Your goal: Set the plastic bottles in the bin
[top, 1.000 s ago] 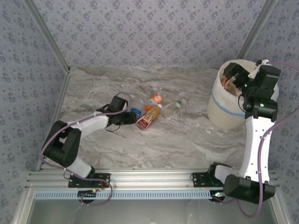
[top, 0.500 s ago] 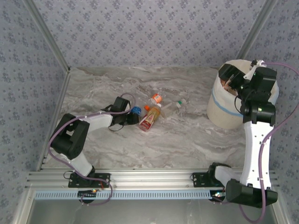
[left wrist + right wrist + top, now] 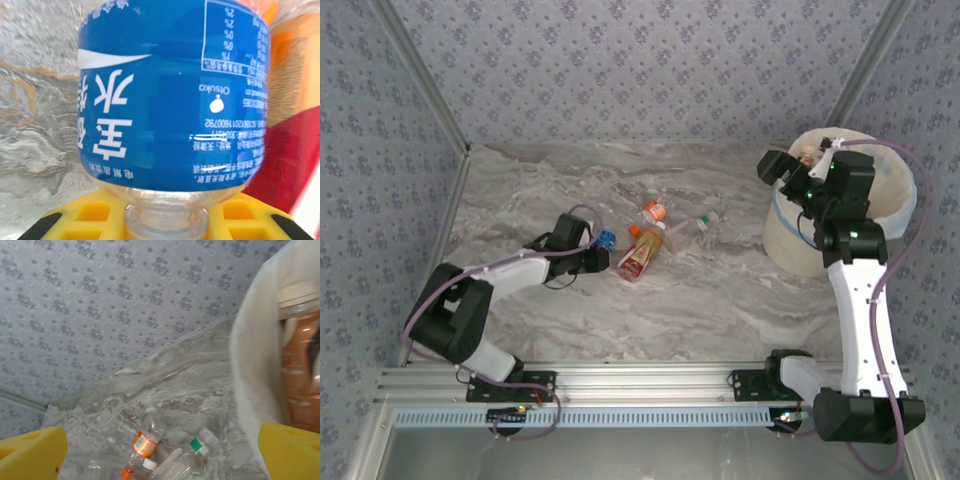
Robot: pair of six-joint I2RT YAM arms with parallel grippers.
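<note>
Marbled grey table [image 3: 720, 300] is lying under both arms, with patterned walls [image 3: 640, 70] closing it in. At its middle left, the left gripper [image 3: 594, 254] is pinching the blue bottle [image 3: 170, 100], jaws pressed in on it, the clear neck sitting between the yellow fingers [image 3: 95, 220]. Just beside it on the right a red bottle [image 3: 636, 256] is lying, and past that an orange-capped bottle [image 3: 654, 211] and a green-capped bottle [image 3: 702, 221] are lying near each other. The right gripper [image 3: 772, 165] is hanging with jaws spread wide, gripping nothing, just beside the bin's upper left rim. The bin [image 3: 798, 245] is standing at the table's far right, apart from the loose bottles, and is holding a brown bottle [image 3: 300, 360].
</note>
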